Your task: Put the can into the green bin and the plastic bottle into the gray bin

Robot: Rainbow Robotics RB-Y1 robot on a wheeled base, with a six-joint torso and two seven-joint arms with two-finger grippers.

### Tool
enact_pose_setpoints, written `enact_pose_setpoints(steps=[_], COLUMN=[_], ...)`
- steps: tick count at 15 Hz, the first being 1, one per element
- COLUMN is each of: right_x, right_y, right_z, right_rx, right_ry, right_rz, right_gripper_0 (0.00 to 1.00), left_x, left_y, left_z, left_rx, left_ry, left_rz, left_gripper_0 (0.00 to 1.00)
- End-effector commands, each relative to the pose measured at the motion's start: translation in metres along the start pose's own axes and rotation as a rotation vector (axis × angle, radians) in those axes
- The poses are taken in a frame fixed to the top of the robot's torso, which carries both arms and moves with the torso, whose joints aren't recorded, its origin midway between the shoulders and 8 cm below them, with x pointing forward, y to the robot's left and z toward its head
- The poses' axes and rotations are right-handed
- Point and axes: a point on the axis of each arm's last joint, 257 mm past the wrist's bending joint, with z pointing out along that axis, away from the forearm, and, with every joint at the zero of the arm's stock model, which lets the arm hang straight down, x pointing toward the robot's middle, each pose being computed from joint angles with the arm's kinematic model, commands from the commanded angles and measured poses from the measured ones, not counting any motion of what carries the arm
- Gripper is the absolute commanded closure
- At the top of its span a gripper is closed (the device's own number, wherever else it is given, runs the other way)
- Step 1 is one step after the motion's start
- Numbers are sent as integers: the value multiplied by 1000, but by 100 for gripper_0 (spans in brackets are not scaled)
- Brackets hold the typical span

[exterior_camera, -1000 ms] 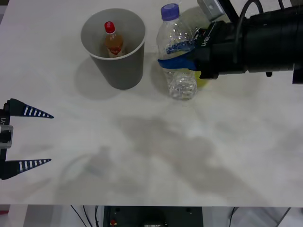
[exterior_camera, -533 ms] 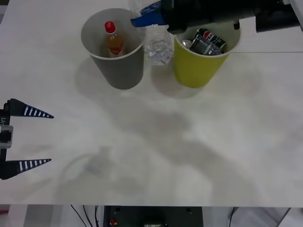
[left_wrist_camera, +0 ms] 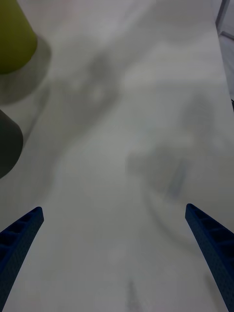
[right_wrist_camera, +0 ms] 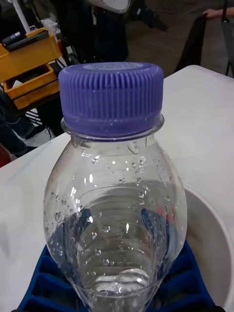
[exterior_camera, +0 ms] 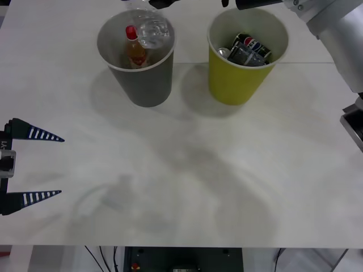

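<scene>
The plastic bottle (exterior_camera: 153, 26), clear with a purple cap (right_wrist_camera: 111, 97), hangs over the far rim of the gray bin (exterior_camera: 142, 79). My right gripper (exterior_camera: 156, 3) is shut on it, with blue fingers (right_wrist_camera: 41, 282) clasping its body. Inside the gray bin stands a red-capped bottle of orange liquid (exterior_camera: 135, 48). The green bin (exterior_camera: 238, 82) stands to the right of the gray one and holds a can (exterior_camera: 249, 48) among other crushed cans. At the table's left edge my left gripper (exterior_camera: 42, 165) stays open and holds nothing.
The right arm (exterior_camera: 334, 28) reaches in from the upper right, above the green bin. In the left wrist view the green bin (left_wrist_camera: 12, 39) and gray bin (left_wrist_camera: 7, 146) stand at one side of the bare white table (left_wrist_camera: 126, 146).
My right gripper has carried the plastic bottle leftward, from in front of the green bin to above the gray bin. The left gripper has not moved.
</scene>
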Motion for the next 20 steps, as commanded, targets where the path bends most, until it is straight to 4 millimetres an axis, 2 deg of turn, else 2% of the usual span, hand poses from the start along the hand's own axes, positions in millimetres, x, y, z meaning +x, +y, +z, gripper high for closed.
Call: enact_pose_setpoints(steps=[1, 3, 4, 5, 6, 7, 8, 11, 13, 17, 20], right_x=[-8, -7, -7, -6, -6, -6, -4, 0, 10, 35, 62], right_y=[-4, -3, -4, -2, -2, -2, 1, 2, 2, 8, 16], right_z=[19, 25, 25, 26, 26, 26, 26, 21, 11, -23, -60], right_rx=[24, 27, 28, 25, 24, 23, 14, -7, -37, -74, -96], right_ry=[-18, -24, -24, -22, -23, -21, -18, -2, 32, 44, 78], right_rz=[-1, -2, -3, -5, -9, -16, -15, -10, -8, -21, -61], right_gripper_0=[100, 98, 93, 83, 55, 20, 0, 0, 0, 0, 0], left_x=[0, 0, 0, 0, 0, 0, 0, 0, 0, 0, 0], left_y=[0, 0, 0, 0, 0, 0, 0, 0, 0, 0, 0], left_z=[0, 0, 0, 0, 0, 0, 0, 0, 0, 0, 0], left_rx=[0, 0, 0, 0, 0, 0, 0, 0, 0, 0, 0], left_ry=[0, 0, 0, 0, 0, 0, 0, 0, 0, 0, 0], left_rz=[0, 0, 0, 0, 0, 0, 0, 0, 0, 0, 0], left_gripper_0=[0, 0, 0, 0, 0, 0, 0, 0, 0, 0, 0])
